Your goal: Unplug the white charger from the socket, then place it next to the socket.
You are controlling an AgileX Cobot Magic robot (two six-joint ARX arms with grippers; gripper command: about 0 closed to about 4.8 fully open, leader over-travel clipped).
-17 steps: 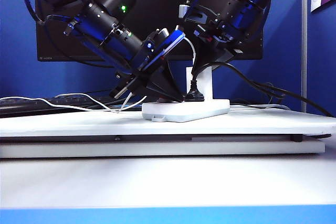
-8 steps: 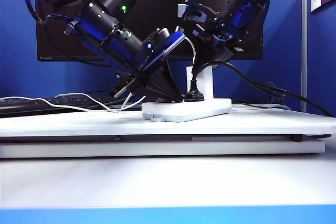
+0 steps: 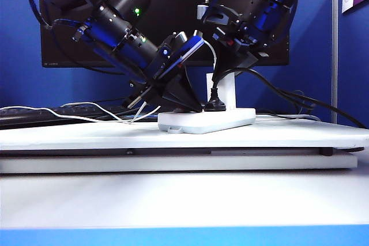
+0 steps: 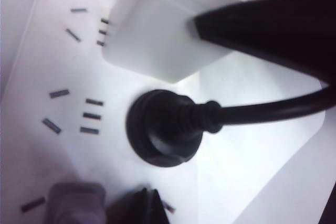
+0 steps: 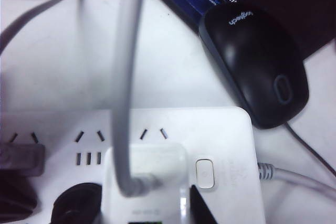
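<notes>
We've got the boxy matte white charger (image 5: pixel 144 182) still plugged upright into the flat, rounded socket (image 3: pixel 206 120), beside a glossy round black plug (image 4: pixel 160 128). Right gripper (image 3: pixel 222 82) clamps it; left gripper (image 3: pixel 176 105) presses the strip, opening unclear.

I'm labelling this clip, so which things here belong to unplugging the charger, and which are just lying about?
Belongs to the job:
- charger, plugged in, right gripper around it
- socket
- left gripper, down on the socket

Lying about:
- black plug, beside the charger
- grey plug
- mouse
- monitor
</notes>
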